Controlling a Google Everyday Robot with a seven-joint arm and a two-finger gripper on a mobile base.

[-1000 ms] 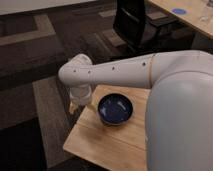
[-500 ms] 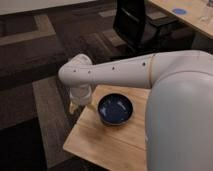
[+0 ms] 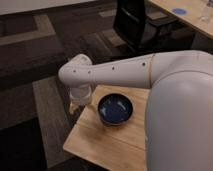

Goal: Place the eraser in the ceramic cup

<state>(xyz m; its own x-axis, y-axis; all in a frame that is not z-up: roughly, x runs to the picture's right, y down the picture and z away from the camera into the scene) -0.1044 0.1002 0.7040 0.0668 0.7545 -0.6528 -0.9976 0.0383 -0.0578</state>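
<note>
My white arm reaches from the right across the wooden table point(image 3: 107, 142) to its far left corner. The gripper point(image 3: 80, 98) hangs down from the wrist over that corner, just left of the dark-blue bowl point(image 3: 115, 109). A pale shape sits right under the gripper at the table edge; I cannot tell whether it belongs to the gripper or is the ceramic cup. The eraser is not in view.
The bowl looks empty inside. The small table stands on dark patterned carpet point(image 3: 45, 55). A black office chair point(image 3: 137, 25) is behind it. A long wooden desk point(image 3: 192, 20) is at the top right. My arm's bulk covers the table's right side.
</note>
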